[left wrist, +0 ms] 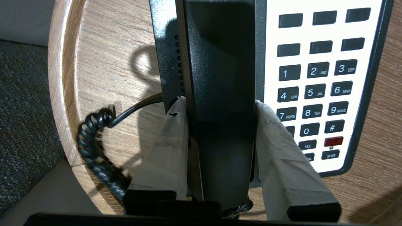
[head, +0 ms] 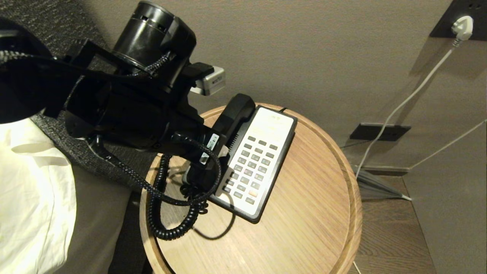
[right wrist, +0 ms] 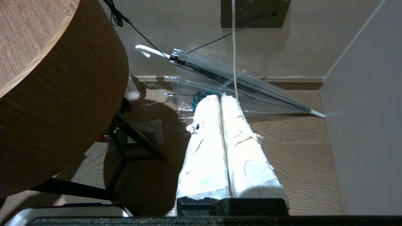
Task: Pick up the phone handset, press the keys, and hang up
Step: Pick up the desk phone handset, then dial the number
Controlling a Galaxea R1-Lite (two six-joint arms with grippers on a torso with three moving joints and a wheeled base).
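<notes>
Gripping the handset (left wrist: 220, 94) from both sides, the left end effector (left wrist: 220, 105) has its taped fingers (left wrist: 279, 147) pressed flat against the receiver's two long flanks, near the middle of its length, so it reads as clamped on it. The handset itself lies in its cradle along the left side of the phone base (head: 262, 160), its upper end showing past the wrist in the head view, and it does not look raised yet. This is the first step, then: the pick-up, with the grasp made and the lift to come. The coiled cord (head: 167, 213) loops off the base's near end and lies slack on the round wooden counter (head: 312, 213), just beside the rim. Next comes a straight lift clear of the cradle, gentle enough that the cord pays out without dragging the base, and carried away from the keypad (left wrist: 314, 91) so the keys lie open for pressing. The right end effector (right wrist: 221, 100) hangs low beside the counter, over the floor near a folded umbrella (right wrist: 232, 78), its fingers together with nothing between them, parked and idle
</notes>
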